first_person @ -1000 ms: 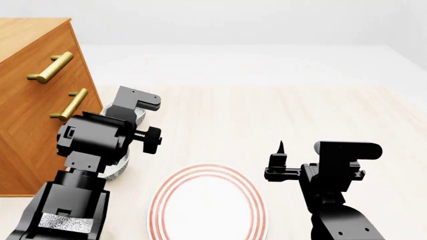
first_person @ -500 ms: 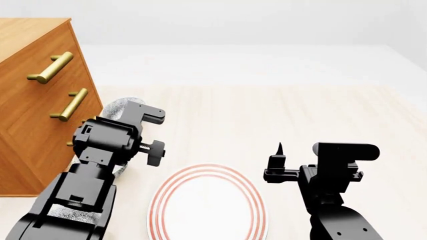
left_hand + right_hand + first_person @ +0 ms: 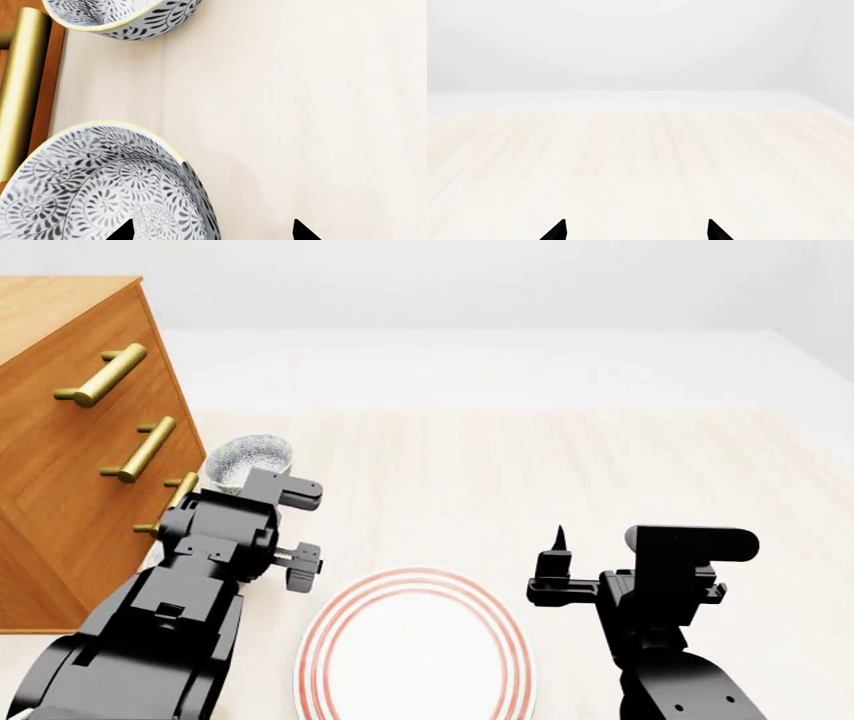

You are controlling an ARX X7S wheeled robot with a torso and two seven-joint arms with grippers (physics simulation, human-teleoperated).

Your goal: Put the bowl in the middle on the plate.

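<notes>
In the left wrist view a patterned bowl [image 3: 100, 185], the nearer of the two shown, lies close under my left gripper [image 3: 213, 232]. The gripper is open, with one fingertip [image 3: 123, 231] over the bowl's inside and the other over the bare table, so the jaws straddle the rim. A look-alike bowl [image 3: 127, 17] sits farther along the cabinet, and it also shows in the head view [image 3: 248, 458]. My left arm [image 3: 220, 550] hides the nearer bowl there. The red-ringed white plate [image 3: 416, 650] lies near me between the arms. My right gripper [image 3: 636, 231] hangs open and empty, right of the plate.
A wooden cabinet [image 3: 60, 470] with brass bar handles [image 3: 144, 448] stands at the left, right beside the bowls; one handle [image 3: 23, 90] runs close to the nearer bowl. Light wooden tabletop [image 3: 574, 460] stretches ahead and to the right.
My left arm has drawn back toward me and sunk lower over the bowls, uncovering the far bowl in the head view. The right arm has stayed still.
</notes>
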